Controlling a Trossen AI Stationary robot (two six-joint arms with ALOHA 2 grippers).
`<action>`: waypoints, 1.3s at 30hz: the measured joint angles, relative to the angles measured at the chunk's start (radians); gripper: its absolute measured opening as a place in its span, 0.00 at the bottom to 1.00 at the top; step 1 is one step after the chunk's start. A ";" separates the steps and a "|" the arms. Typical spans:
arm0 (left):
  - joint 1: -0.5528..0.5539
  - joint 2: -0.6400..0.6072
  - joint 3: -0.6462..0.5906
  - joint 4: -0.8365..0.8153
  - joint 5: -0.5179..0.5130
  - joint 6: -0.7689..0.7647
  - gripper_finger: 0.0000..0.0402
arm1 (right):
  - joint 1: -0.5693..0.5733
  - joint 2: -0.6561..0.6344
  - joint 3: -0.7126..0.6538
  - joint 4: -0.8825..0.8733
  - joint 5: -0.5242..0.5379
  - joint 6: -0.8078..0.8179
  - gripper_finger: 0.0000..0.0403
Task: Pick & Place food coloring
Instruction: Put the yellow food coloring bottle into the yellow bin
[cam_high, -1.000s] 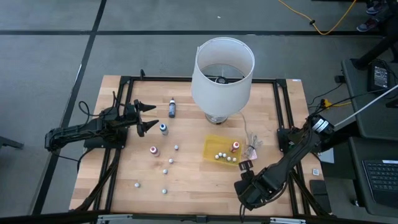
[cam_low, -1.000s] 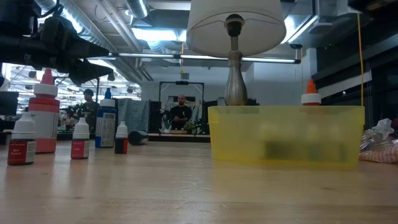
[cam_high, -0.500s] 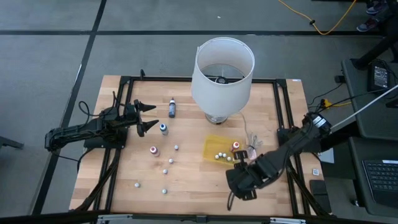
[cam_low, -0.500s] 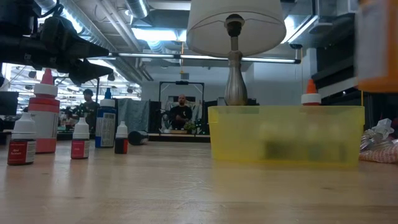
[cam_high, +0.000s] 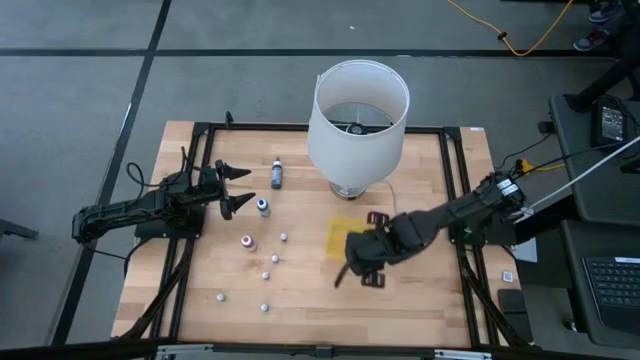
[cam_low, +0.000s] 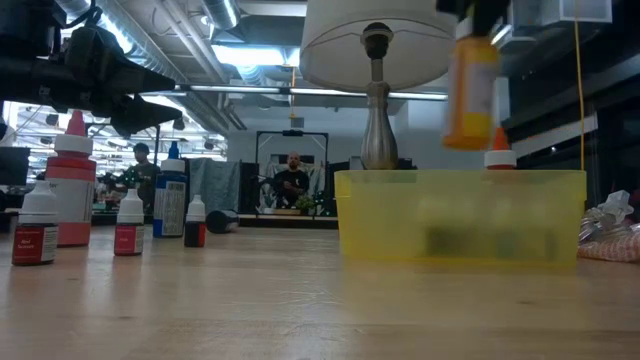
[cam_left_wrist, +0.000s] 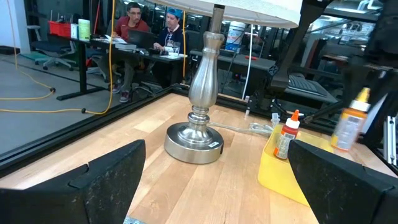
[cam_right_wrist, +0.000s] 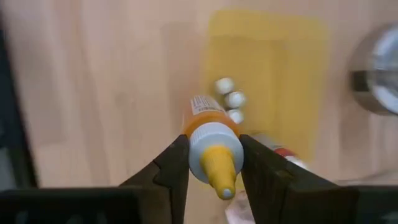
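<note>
Yellow tray (cam_high: 340, 236) is partly covered in the high view by the right gripper (cam_high: 362, 252), which has been carried from the table's near right edge to a spot over it within the last second. A yellow-tipped food coloring bottle (cam_right_wrist: 210, 144) is clamped between its fingers (cam_right_wrist: 171, 167) and held in the air above the tray, where three whitish bottles (cam_right_wrist: 229, 99) and a red-topped one (cam_left_wrist: 286, 135) lie or stand. Bare wood is left open in front of the tray. The left gripper (cam_high: 232, 189) is held spread wide and empty at the left edge, unmoved, near the blue-topped bottle (cam_high: 263, 206). Small bottles (cam_high: 267, 273) are scattered mid-table. The lamp (cam_high: 357, 118) hides the table behind the tray.
</note>
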 joint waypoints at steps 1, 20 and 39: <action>0.000 0.000 0.000 0.000 0.000 0.000 0.97 | -0.017 0.000 0.000 -0.007 0.014 0.017 0.32; 0.000 0.000 0.000 0.000 0.000 0.000 0.97 | -0.113 -0.002 -0.168 0.044 0.108 0.148 0.32; 0.000 0.000 0.000 0.000 0.000 0.000 0.97 | -0.135 -0.001 -0.336 0.198 0.116 0.149 0.33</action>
